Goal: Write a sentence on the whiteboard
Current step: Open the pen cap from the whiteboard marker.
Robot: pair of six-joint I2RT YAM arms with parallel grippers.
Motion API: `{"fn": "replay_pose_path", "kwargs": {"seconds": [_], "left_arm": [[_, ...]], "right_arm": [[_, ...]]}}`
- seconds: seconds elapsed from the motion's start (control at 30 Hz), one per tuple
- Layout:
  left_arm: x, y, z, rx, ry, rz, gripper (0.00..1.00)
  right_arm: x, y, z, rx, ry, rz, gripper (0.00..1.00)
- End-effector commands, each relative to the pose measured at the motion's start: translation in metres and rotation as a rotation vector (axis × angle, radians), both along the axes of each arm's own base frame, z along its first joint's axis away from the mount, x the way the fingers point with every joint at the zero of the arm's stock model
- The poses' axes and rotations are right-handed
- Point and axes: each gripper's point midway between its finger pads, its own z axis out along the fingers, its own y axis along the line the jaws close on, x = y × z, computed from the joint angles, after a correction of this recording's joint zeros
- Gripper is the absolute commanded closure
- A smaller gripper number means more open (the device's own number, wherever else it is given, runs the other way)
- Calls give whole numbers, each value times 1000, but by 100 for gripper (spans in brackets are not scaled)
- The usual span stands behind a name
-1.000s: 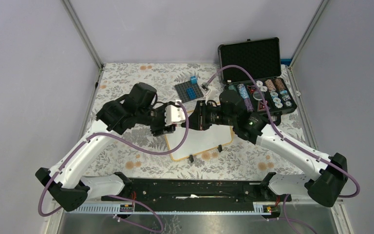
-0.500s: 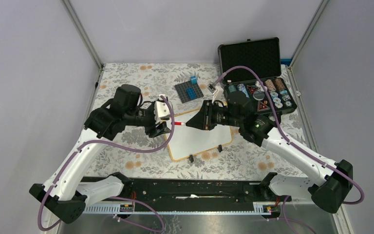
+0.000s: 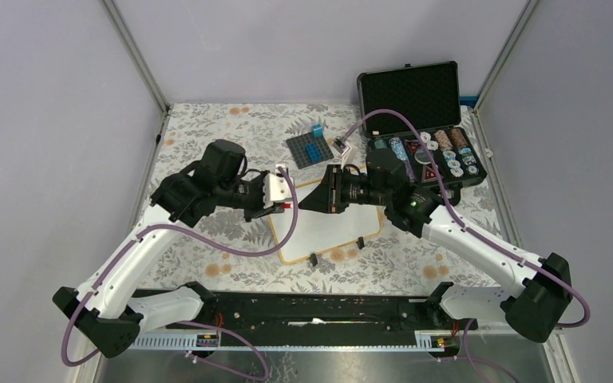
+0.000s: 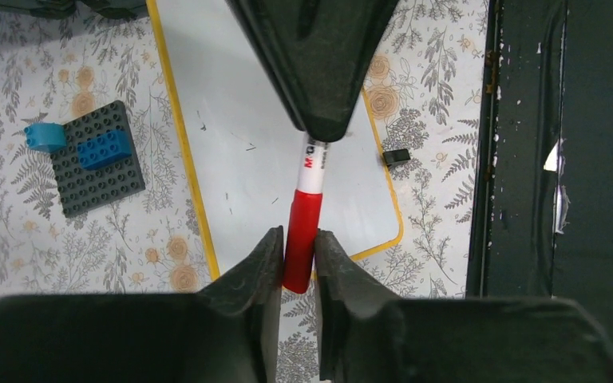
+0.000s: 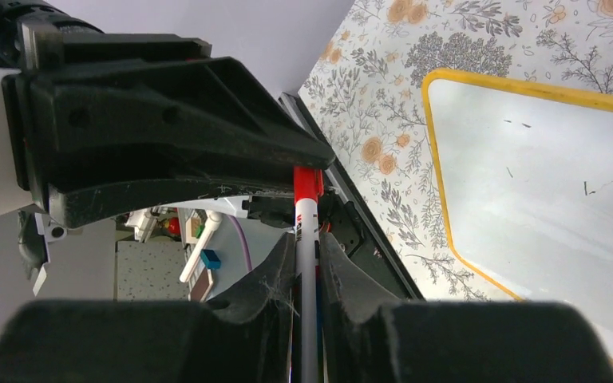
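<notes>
A red-capped white marker (image 4: 310, 171) is held level above the whiteboard (image 3: 327, 227) between both grippers. My left gripper (image 4: 298, 239) is shut on the marker's red cap (image 4: 300, 231). My right gripper (image 5: 307, 243) is shut on the marker's white barrel (image 5: 306, 219), tip to tip with the left gripper (image 3: 279, 204). The right gripper's fingertips (image 4: 323, 120) hide the barrel's far end. The yellow-framed whiteboard (image 4: 239, 152) lies flat and bears only a few tiny stray marks. No red sentence shows on it (image 5: 543, 183).
A dark grey studded baseplate (image 3: 310, 149) with blue bricks lies behind the board, and also shows in the left wrist view (image 4: 100, 171). An open black case (image 3: 423, 120) with small items stands at the back right. Black clip feet (image 3: 313, 259) sit on the board's near edge.
The grippers met over the board's left part a second ago. The left arm then drew back left with the marker stretched between them. Now the two have closed up again slightly.
</notes>
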Motion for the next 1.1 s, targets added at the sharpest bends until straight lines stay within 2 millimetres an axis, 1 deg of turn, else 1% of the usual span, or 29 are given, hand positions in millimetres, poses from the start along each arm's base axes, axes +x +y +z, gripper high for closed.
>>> {"fn": "replay_pose_path", "kwargs": {"seconds": [0.0,0.07,0.1,0.33,0.57,0.67,0.77,0.83,0.87,0.9,0.93,1.0,1.07], "left_arm": [[9,2,4,22,-75,1,89],[11,9,-2,55,-82,21,97],[12,11,-6,70,-87,25,100],[17,30,-24,168,-110,65,100],[22,46,-31,214,-117,104,100],[25,52,-30,220,-120,119,100],[31,58,-20,174,-106,161,100],[45,67,-17,123,-61,221,100],[56,77,-18,104,-34,269,100],[69,90,-21,82,4,331,100],[85,108,-25,62,37,420,100],[105,131,-42,61,107,537,100],[119,148,-63,55,178,633,100]], "right_arm": [[-3,2,19,49,-57,18,100],[-2,-1,21,39,-72,10,100],[-2,-2,22,32,-77,5,100],[0,-19,26,-4,-84,-39,100],[-4,-33,33,-19,-93,-67,100],[-5,-38,37,-19,-100,-75,100],[-4,-43,40,-22,-117,-93,100],[-2,-48,41,-32,-133,-112,100],[-2,-50,41,-35,-142,-118,100],[-2,-51,40,-38,-146,-121,100],[-2,-52,37,-42,-144,-121,100],[-4,-52,31,-51,-139,-113,100],[-4,-52,24,-61,-139,-105,100]]}}
